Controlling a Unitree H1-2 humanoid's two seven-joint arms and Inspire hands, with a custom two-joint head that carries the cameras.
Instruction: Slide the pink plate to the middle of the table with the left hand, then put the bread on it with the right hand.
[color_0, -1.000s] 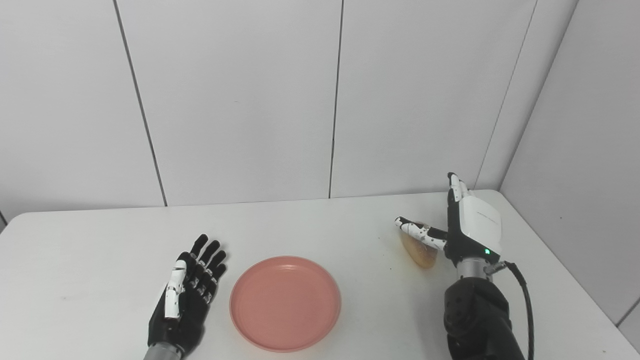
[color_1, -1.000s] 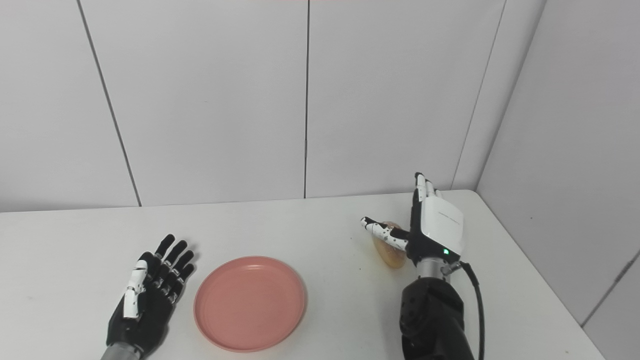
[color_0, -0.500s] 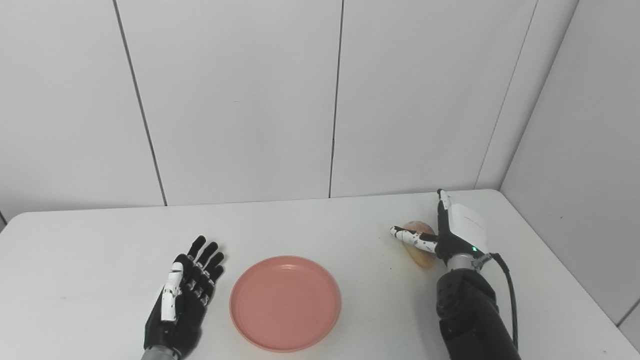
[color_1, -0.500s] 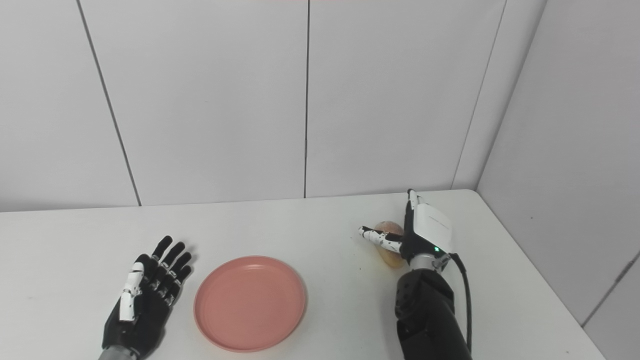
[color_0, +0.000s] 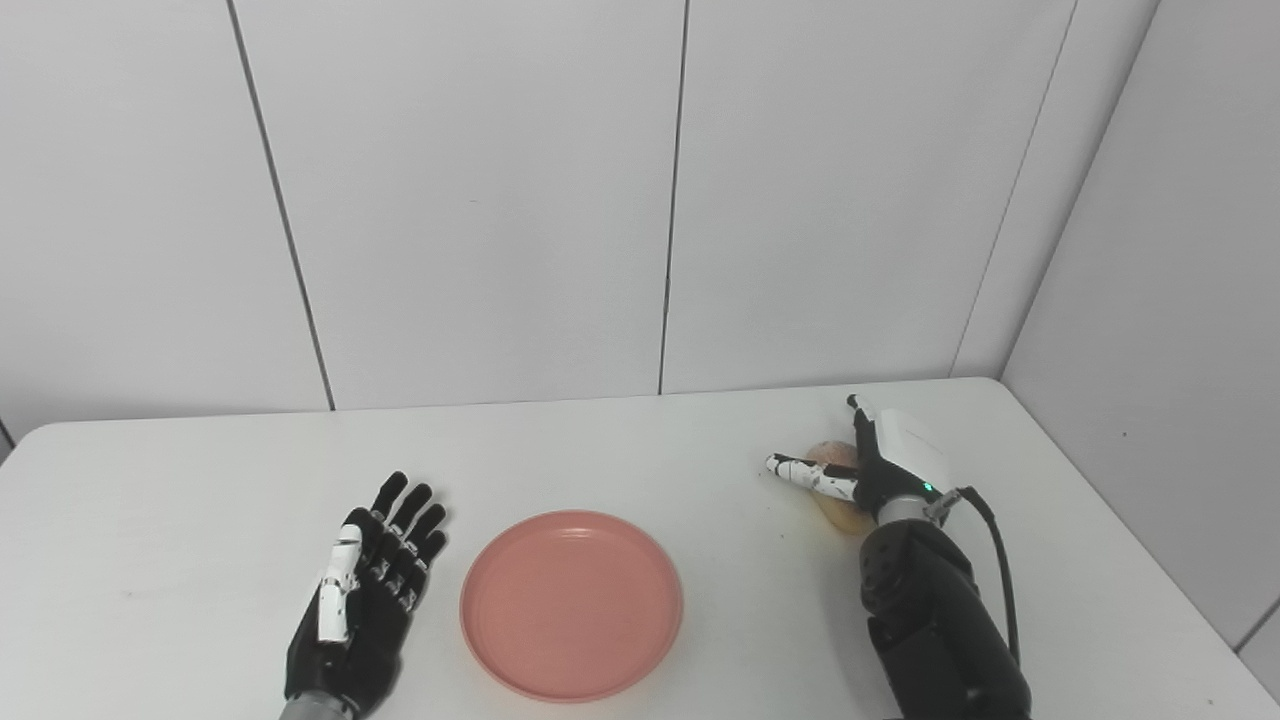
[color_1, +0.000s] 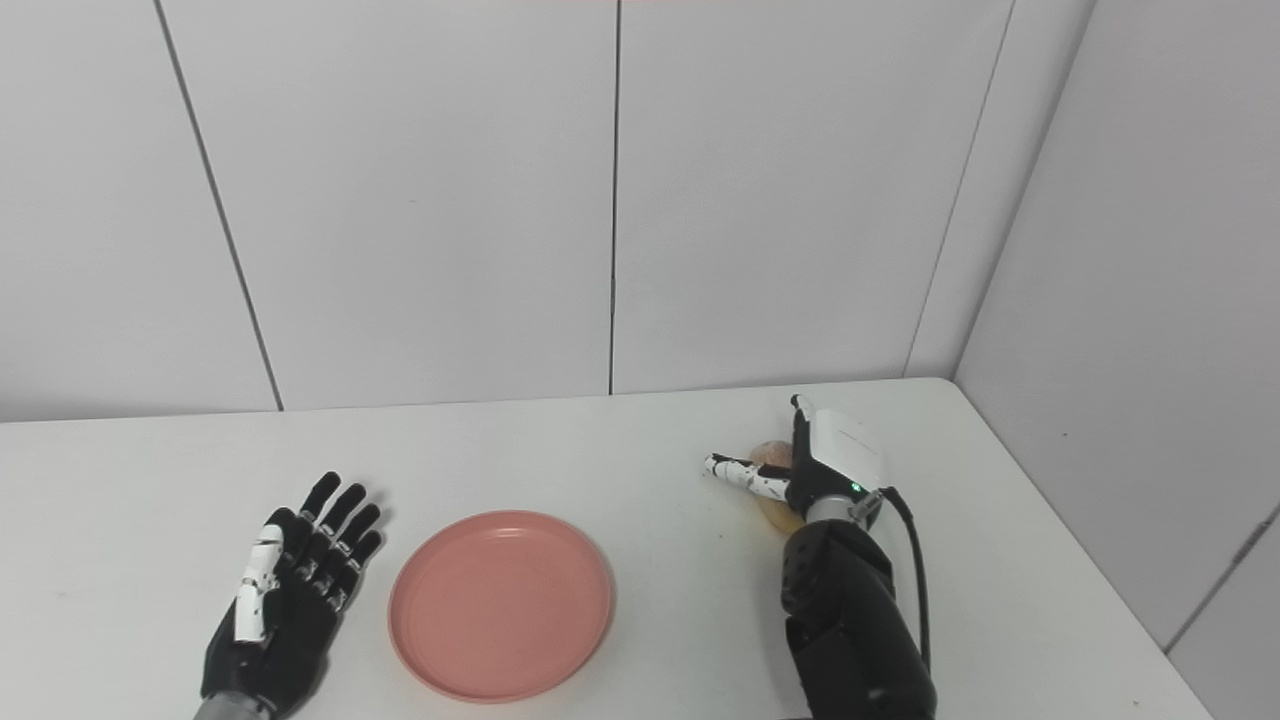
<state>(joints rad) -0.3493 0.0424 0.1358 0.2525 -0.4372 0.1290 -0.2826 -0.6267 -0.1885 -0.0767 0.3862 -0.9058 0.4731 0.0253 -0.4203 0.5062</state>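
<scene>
A: Plate?

B: Pink plate sits flat on the white table, near the front edge, about mid-table. Nothing on it.

A: L hand?

B: Left hand lies just beside the plate's left rim, not touching it. Fingers straight and spread, holding nothing (palm side up and toward the plate, as far as I can see).

A: Bread?

B: Bread is on the table at the right, well apart from the plate. Mostly hidden by the right hand, only a tan bit shows above and below the thumb.

A: R hand state?

B: Low over the bread, white back plate facing right and up. Thumb sticks out left across the bread's near side. The other fingers are behind the palm, so can't tell if they're curled on the bread or just alongside it. Grasp: can't tell.

A: Anything in the way?

B: Bare tabletop between bread and plate. Right forearm comes up from the btm edge, with a black cable looping off the wrist. White panel wall behind, side wall at the right, close to the table corner.
</scene>
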